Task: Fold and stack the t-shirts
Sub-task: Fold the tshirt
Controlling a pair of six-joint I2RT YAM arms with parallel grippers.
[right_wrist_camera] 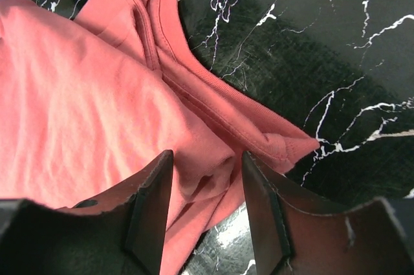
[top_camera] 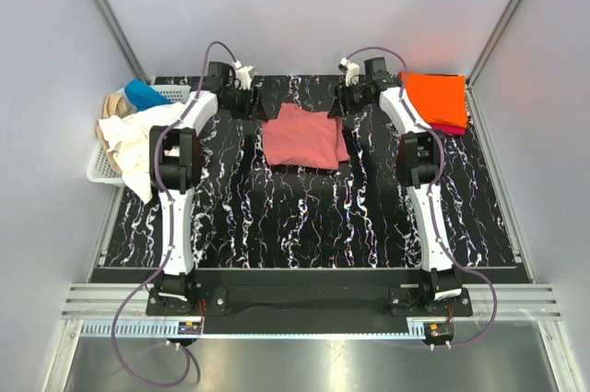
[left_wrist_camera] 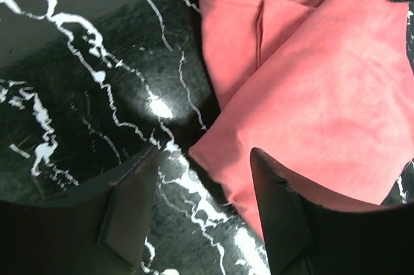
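Left wrist view: left tool (left_wrist_camera: 204,155) gapes open beside the salmon-pink t-shirt (left_wrist_camera: 323,94); right tool (right_wrist_camera: 207,158), open, straddles its fold.

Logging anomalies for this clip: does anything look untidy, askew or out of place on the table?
Yes. The cream-white t-shirt spills unfolded over the rim of the white basket onto the table. The salmon-pink t-shirt is folded unevenly, with a lower layer sticking out along one edge.

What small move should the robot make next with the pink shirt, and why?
Probably close the right fingers on the pink shirt to grip it. It lies folded on the table, the left fingers stand open at its edge, and the right fingers straddle a ridge of cloth.
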